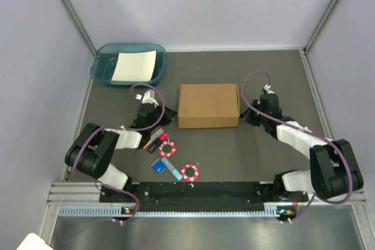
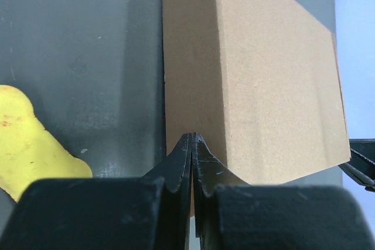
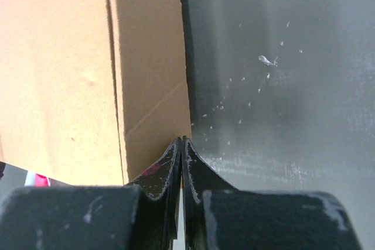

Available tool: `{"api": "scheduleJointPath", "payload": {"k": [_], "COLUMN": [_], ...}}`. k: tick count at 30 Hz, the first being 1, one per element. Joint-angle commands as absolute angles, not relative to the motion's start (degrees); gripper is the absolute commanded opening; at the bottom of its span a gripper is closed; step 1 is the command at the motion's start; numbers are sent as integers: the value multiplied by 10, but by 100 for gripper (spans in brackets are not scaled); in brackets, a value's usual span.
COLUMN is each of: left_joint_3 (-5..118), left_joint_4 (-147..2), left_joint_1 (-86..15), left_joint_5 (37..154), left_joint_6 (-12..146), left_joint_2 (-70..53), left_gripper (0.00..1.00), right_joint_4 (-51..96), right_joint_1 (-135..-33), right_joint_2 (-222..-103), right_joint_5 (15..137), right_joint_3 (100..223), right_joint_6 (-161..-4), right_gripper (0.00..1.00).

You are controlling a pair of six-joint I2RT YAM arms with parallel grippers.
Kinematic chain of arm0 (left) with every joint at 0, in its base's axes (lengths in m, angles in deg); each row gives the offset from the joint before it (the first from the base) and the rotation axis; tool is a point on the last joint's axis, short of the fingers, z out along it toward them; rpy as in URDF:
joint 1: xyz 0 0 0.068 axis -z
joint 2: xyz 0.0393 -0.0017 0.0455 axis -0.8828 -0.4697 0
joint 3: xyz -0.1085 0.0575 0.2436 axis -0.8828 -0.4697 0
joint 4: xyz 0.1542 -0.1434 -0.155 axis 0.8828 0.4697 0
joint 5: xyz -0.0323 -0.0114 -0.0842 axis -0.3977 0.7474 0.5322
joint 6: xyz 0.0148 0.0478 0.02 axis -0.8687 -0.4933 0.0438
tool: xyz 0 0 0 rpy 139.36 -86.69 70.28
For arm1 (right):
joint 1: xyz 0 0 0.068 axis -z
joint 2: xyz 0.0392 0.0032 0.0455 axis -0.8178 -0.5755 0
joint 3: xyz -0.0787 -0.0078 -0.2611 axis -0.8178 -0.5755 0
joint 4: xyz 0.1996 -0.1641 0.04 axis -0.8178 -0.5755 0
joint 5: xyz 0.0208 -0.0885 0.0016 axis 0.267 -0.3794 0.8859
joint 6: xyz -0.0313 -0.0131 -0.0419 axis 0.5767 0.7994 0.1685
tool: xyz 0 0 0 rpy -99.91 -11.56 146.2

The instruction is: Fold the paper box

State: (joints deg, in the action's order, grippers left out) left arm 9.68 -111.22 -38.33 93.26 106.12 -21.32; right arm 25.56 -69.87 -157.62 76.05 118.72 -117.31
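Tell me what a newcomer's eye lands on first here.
The brown paper box dominates mid-table and looks like a closed box. The left gripper and right gripper, both shut, point at its opposite sides. At the table's far-left corner sits a teal tray holding a white sheet.

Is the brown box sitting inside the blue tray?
No, the paper box sits on the dark table, apart from the teal tray, which holds a white sheet.

No lettering can be read anywhere (the paper box [image 1: 208,105] is plain).
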Motion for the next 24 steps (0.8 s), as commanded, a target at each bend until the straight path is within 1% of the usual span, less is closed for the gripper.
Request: {"api": "scheduleJointPath", "payload": {"k": [1,6,16,20,24], "left_joint_3": [96,103,117,139,170], "left_joint_4": [-1150,-1089,-992,-949,-899], "left_joint_1": [-359,-351,-342,-341,-341], "left_joint_5": [994,1000,1013,1014,1031], "left_joint_6": [1069,1055,1047,1048,1046], "left_joint_2": [-152,-88,46,72,73], "left_gripper": [2,3,4,4,4], "right_joint_4": [251,194,118,93,62], "right_joint_1": [-725,-728,-731,-732,-732], "right_joint_2": [-1503,-1417,-1314,-1295,-1297], "right_joint_5": [794,789,789,780,782], "right_joint_3": [1206,1211,1227,1239,1267], "right_joint_6": [-1181,-1179,-1188,-1191,-1200], "right_gripper": [0,0,0,0,0]}}
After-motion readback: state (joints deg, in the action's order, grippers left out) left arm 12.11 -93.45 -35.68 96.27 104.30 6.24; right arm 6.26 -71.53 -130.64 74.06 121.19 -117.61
